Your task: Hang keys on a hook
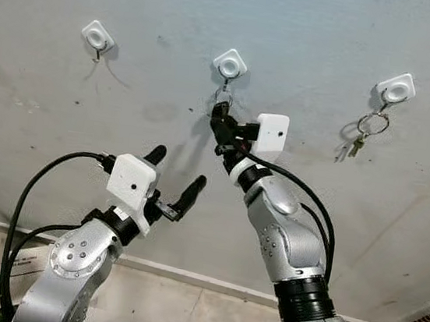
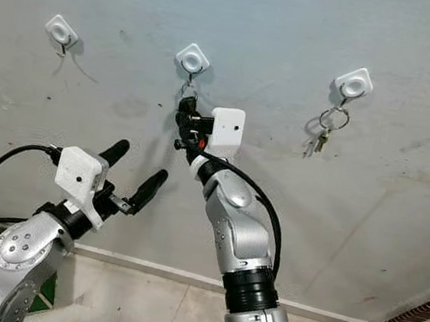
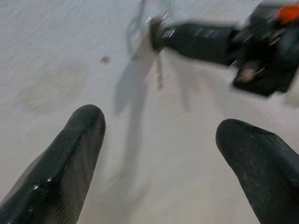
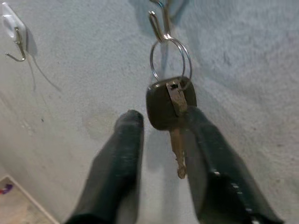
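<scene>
Right tool (image 1: 219, 114) is raised to the wall just below the middle white square adhesive hook (image 1: 230, 64), fingers apart w/ a narrow gap, not clamping; the black-headed key on its silver split ring (image 1: 222, 99) hangs off that hook. Left tool (image 1: 175, 178) sits lower & to the left, fingers spread wide, holding nothing, near the wall. A second silver key bunch (image 1: 364, 132) hangs on the right white hook (image 1: 395, 89); the left white hook (image 1: 97, 37) is bare. Right eye view: same layout, key ring right under the middle hook, right tool tips at it. Left wrist view: blurred; two black fingers (image 3: 70, 158) well apart, right arm's finger crossing ahead against the wall. Right wrist view: ring looped over the metal hook wire (image 4: 159, 25), black key head touching one finger, brass-ish blade dangling between the fingers. Judgement: hang looks done or nearly; to finish well, back the right tool off straight down & away w/o snagging the ring, keep fingers apart so the key isn't dragged off. Surface: rough, stained pale grey plaster wall (image 1: 41, 108), white skirting and tiled floor (image 1: 204, 317) below.
</scene>
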Tool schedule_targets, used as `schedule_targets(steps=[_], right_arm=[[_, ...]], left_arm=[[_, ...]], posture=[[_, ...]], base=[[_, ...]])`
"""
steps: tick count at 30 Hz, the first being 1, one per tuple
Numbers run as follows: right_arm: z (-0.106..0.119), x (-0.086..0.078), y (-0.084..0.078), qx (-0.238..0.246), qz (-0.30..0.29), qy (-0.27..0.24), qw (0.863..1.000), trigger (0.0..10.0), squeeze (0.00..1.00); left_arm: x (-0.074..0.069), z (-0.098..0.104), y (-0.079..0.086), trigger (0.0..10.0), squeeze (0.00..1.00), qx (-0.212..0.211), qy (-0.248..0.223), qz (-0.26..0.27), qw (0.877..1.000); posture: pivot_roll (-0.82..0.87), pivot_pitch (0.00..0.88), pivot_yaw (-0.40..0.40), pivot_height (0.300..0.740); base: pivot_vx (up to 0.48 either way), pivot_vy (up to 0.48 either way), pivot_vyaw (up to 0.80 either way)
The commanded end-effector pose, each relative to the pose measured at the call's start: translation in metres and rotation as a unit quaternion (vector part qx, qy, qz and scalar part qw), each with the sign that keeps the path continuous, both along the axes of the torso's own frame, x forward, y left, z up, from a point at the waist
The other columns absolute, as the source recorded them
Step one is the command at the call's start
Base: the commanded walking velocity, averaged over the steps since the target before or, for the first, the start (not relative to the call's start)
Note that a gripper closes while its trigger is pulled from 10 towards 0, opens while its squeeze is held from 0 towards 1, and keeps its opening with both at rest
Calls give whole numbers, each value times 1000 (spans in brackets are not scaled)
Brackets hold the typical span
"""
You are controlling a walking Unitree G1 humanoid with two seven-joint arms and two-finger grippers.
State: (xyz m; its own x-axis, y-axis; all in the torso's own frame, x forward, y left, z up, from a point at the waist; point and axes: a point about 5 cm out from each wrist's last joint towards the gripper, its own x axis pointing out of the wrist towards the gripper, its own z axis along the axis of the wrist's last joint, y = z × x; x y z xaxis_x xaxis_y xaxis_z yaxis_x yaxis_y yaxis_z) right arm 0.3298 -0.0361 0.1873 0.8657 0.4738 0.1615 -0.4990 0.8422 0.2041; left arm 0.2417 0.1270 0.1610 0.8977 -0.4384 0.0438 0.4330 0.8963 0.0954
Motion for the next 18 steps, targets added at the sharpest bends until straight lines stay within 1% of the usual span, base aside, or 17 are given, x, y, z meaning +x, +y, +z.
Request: schedule_targets(steps=[1,2,3,4,7,8,9,13,14,18], right_arm=[[6,-5,0,2,3,-20,1000,10000,1000],[7,-6,-4,2,1,-27,1000,10000,1000],[7,-9,-15,2,-1,-32,999,10000,1000],[5,-11,-20,0,-5,-32,999,10000,1000],[1,-14,-31,-8,-13,-27,1000,10000,1000],[-1,-19,-41,-17,-20,-24,999,10000,1000],[-3,-22,-46,-23,-23,-22,999,10000,1000],[-6,-31,-59,-35,-30,-17,999,10000,1000],[-9,-39,-68,-71,-49,-17,996,10000,1000],[-13,-54,-83,-116,-72,-25,990,10000,1000]], left_arm=[[0,-4,6,10000,0,4,9,21,1000],[0,-5,8,10000,0,3,14,28,1000],[-1,-6,10,10000,0,10,13,31,999],[-2,-7,11,10000,0,13,12,33,999],[-4,-9,14,10000,0,18,14,44,999],[-6,-12,17,10000,0,22,16,55,998],[-8,-13,18,10000,0,24,18,64,998],[-12,-18,20,10000,0,27,27,82,996],[-14,-21,21,10000,0,30,30,88,995],[-14,-23,23,10000,0,33,31,110,993]], posture=[[166,47,31,740],[166,47,31,740],[159,43,27,740],[156,41,25,740],[147,39,24,740],[139,35,22,740],[131,31,19,740],[119,28,18,740],[108,23,14,740],[91,15,13,740]], base=[[0,0,0],[0,0,0],[0,0,0],[0,0,0],[0,0,0],[0,0,0],[0,0,0],[0,0,0],[0,0,0],[0,0,0]])
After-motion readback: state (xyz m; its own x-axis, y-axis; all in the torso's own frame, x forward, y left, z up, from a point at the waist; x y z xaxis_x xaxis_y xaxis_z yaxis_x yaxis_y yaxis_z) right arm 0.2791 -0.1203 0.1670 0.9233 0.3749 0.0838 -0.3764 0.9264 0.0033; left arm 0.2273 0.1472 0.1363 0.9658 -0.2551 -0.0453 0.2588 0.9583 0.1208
